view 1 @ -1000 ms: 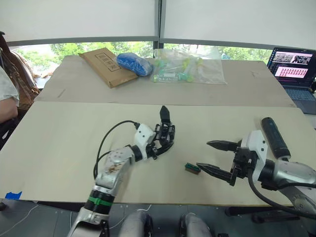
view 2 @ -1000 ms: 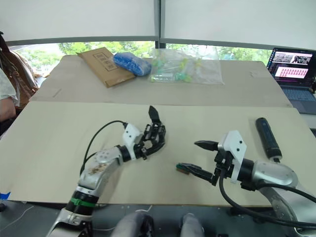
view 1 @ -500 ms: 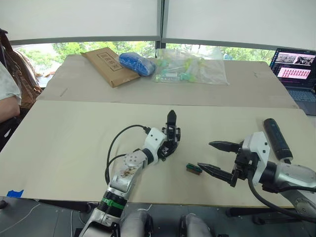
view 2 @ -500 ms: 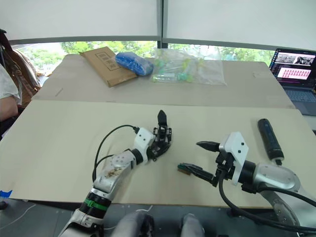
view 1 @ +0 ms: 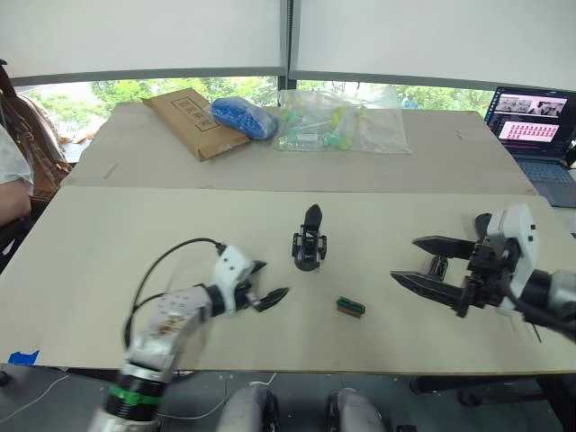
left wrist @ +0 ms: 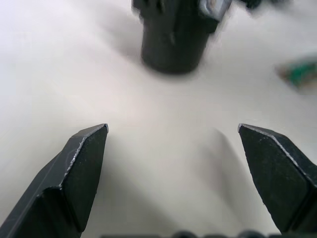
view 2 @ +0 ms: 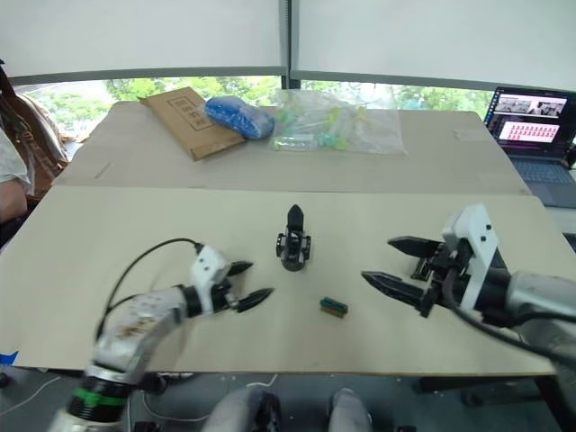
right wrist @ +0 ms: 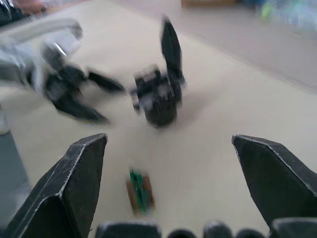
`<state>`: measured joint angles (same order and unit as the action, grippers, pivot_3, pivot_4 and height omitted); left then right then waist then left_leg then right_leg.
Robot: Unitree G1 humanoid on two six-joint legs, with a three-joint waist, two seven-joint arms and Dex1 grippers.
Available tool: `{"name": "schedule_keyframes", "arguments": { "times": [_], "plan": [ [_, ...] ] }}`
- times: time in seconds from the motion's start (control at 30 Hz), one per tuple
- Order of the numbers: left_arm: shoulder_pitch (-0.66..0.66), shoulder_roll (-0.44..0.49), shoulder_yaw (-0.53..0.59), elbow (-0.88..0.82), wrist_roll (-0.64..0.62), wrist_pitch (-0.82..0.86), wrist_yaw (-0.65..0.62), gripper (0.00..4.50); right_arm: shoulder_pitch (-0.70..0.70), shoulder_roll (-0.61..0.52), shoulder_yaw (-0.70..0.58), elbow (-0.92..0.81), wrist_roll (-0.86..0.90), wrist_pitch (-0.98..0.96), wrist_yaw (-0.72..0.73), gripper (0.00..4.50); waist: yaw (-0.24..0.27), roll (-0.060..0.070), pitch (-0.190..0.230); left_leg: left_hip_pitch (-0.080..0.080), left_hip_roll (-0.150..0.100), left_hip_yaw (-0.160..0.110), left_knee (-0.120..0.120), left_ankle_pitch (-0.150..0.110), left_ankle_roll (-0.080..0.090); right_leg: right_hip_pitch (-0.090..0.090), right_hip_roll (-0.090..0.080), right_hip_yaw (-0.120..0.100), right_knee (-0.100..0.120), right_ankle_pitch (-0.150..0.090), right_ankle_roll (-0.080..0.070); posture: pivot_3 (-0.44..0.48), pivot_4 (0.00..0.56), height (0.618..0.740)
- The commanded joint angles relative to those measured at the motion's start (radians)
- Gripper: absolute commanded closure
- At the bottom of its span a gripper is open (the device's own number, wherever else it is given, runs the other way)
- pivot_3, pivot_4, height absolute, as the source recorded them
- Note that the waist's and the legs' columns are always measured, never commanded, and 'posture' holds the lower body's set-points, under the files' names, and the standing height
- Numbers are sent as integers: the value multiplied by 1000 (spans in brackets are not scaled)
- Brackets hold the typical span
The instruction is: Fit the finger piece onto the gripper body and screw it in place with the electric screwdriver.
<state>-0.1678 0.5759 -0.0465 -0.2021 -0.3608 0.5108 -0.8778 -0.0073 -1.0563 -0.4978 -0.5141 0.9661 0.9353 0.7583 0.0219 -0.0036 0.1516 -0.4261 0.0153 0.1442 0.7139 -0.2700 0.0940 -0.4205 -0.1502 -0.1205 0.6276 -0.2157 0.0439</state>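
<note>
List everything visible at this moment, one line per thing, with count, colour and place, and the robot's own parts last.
gripper body: one, black, upright mid-table between the claws.
green block: one, green, on the table in front of the gripper body, toward the right claw.
cardboard envelope: one, brown, far table, left.
blue bag: one, blue, beside the envelope.
clear plastic bag: one, holding pale green and white bits, far table, centre.
laptop: one, dark, screen lit, far right.
person: one, partly seen at the left edge.
near table: one, beige.
left claw: black fingers, open, empty, left of the gripper body.
right claw: black fingers, open, empty, right side.
</note>
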Motion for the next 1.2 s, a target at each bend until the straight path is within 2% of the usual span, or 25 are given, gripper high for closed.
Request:
{"name": "schedule_keyframes", "arguments": {
  "times": [0.03, 0.13, 0.23, 0.37, 0.53, 0.8, 0.9, 1.13, 1.2],
  "plan": [
    [-89, 82, 80, -76, -201, 78, -188, 28, -119, -79, 16, 121, 47, 207, -93, 0, 1, 0, 0, 0, 0, 0, 0, 0, 0, 0, 0, 0, 0, 0, 0, 0, 150, 732],
    [-232, 174, 107, -87, -327, 185, -299, 28, -310, -90, 121, 267, 22, 440, -236, 0, 1, -1, 1, -1, 0, 0, 1, 0, 0, -2, -1, -1, 0, 0, 0, 0, 150, 732],
    [-337, 214, 59, -97, -320, 149, -381, 28, -516, -49, 230, 447, -16, 660, -337, 0, -8, 0, 0, -1, -1, 0, 1, 0, 0, 1, -1, 0, -1, 0, 0, 0, 150, 732],
    [-408, 202, 29, -111, -322, 127, -406, 28, -642, -51, 369, 651, -2, 679, -435, 0, -12, 0, 0, -3, -2, 3, -1, 1, -1, 0, 1, -1, -2, 0, 1, 0, 150, 732],
    [-485, 150, 15, -117, -344, 127, -402, 28, -795, 32, 508, 883, -105, 679, -470, 0, -20, 0, 0, -4, -2, 5, 0, 2, -2, 0, 3, -1, -2, -1, 3, 0, 150, 732],
    [-502, 132, -1, -105, -311, 105, -383, 28, -872, 147, 558, 1007, -273, 652, -402, 0, -26, 0, 0, -3, -2, 4, -1, 4, -3, -1, 3, -1, -1, -1, 3, 0, 150, 732],
    [-498, 128, -2, -116, -316, 111, -372, 0, -881, 172, 571, 1036, -330, 606, -369, 838, -29, 0, 0, -3, -2, 4, -1, 4, -3, 0, 3, -1, -1, -1, 3, 0, 150, 732],
    [-495, 131, -4, -116, -315, 113, -360, 0, -877, 159, 646, 1033, -415, 548, -223, 3263, -42, 0, 0, -1, -1, 4, -1, 4, -3, 1, 3, 0, -1, -1, 3, 0, 150, 732],
    [-497, 131, -3, -109, -317, 120, -355, 0, -863, 130, 692, 994, -435, 508, -154, 3358, -42, 0, 0, -1, -1, 5, -1, 4, -3, 1, 4, 0, -1, -1, 3, 0, 150, 732]
  ]
}}
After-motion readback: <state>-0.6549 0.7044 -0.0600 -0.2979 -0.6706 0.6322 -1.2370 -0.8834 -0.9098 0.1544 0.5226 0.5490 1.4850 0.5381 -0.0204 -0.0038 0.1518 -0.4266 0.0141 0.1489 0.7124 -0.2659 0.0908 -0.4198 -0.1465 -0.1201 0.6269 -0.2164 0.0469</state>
